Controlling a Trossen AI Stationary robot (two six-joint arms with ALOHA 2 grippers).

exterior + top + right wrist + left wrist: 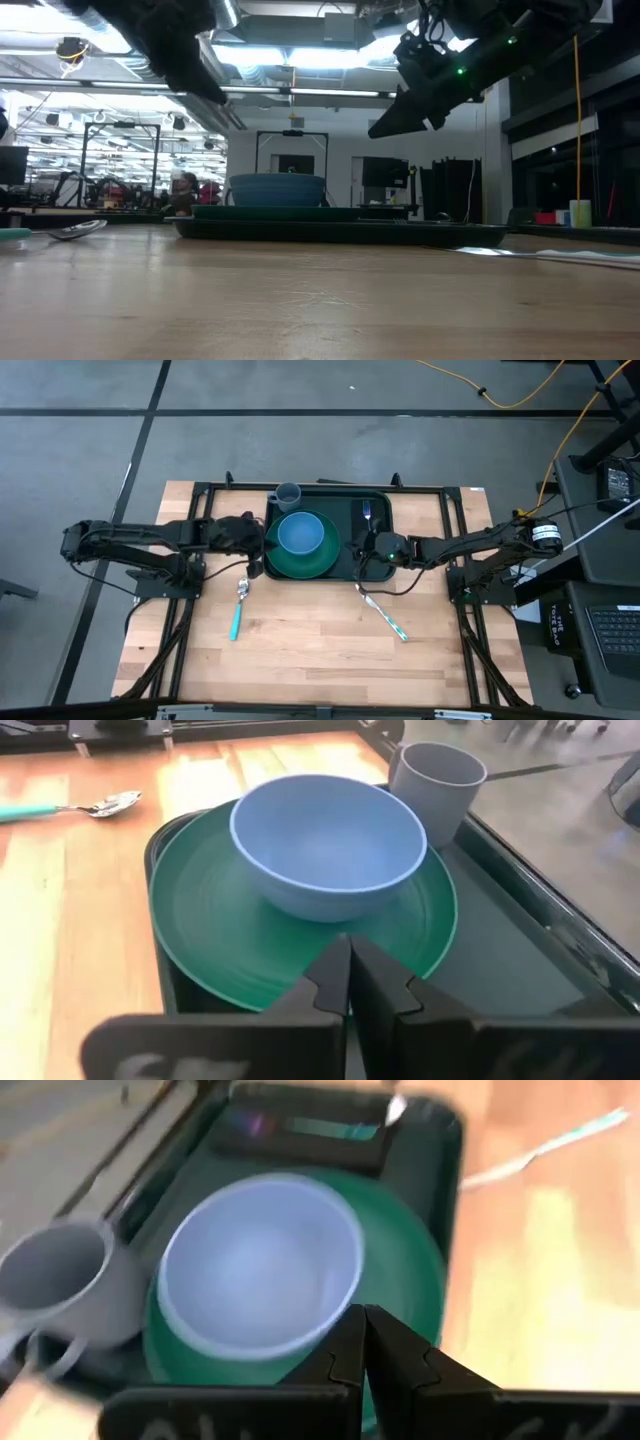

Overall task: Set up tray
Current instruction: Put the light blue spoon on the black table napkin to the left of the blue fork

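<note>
Both grippers — left (262,542), right (362,547) — pinched together over the tray (375,565); no legible writing.

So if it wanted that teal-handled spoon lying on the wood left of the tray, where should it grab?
Probably by the teal handle of the spoon, from straight above. It lies flat on the table, bowl end toward the tray, handle pointing away. The handle is long, straight and has bare wood on both sides, so jaws could close across it. The left gripper is nearer.
</note>
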